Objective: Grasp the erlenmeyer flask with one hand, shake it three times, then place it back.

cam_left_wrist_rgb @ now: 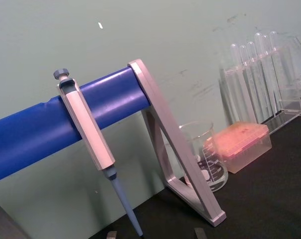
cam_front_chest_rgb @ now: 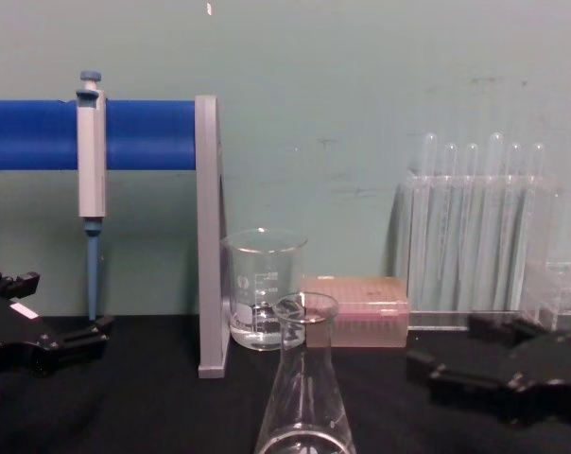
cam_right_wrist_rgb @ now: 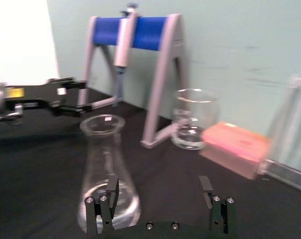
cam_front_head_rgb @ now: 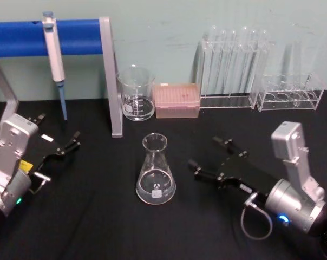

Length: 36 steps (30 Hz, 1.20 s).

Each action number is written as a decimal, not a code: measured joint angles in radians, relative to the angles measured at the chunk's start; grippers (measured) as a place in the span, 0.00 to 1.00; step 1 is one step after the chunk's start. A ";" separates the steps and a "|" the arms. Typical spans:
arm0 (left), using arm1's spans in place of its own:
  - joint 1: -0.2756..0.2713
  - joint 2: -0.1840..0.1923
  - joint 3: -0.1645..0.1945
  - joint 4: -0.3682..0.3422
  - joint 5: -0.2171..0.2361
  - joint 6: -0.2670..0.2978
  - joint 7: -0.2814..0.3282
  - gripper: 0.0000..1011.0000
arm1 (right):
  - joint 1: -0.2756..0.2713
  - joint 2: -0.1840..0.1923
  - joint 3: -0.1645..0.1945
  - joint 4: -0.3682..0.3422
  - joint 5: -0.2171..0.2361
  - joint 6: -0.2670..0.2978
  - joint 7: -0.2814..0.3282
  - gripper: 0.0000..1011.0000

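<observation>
**Flask standing free, both end effectors off it**

The erlenmeyer flask stands upright on the black table, near the middle, well in front of the beaker and the pink pipette-tip box.

The right end effector lies low over the table just to the right of the flask, fingers spread apart and pointing toward it, holding nothing. One fingertip is near the flask's base but apart from it. In the right wrist view the flask sits just ahead of one finger, off to the side of the gap (not centred between the two fingers).

The left end effector rests at the table's left side, well apart from the flask. Its fingers are parted and empty.

Behind, a pipette hangs from a blue bar stand. At the back right stands a clear rack with test tubes, with a second clear rack beside it.
</observation>
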State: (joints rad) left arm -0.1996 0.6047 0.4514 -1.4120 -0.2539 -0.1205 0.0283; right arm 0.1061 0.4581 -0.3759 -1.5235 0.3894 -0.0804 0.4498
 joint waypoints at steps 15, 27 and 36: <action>0.000 0.000 0.000 0.000 0.000 0.000 0.000 0.99 | 0.036 -0.074 0.111 0.063 -0.053 -0.043 -0.143 0.99; 0.000 0.000 0.000 0.000 0.000 0.000 0.000 0.99 | 0.080 -0.154 0.123 0.176 -0.096 -0.007 -0.195 0.99; 0.000 0.000 0.000 0.000 0.000 0.000 0.000 0.99 | 0.099 -0.185 0.124 0.231 -0.126 -0.001 -0.188 0.99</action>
State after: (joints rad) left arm -0.1995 0.6047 0.4514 -1.4120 -0.2539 -0.1205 0.0283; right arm 0.2054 0.2726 -0.2523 -1.2926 0.2630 -0.0818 0.2620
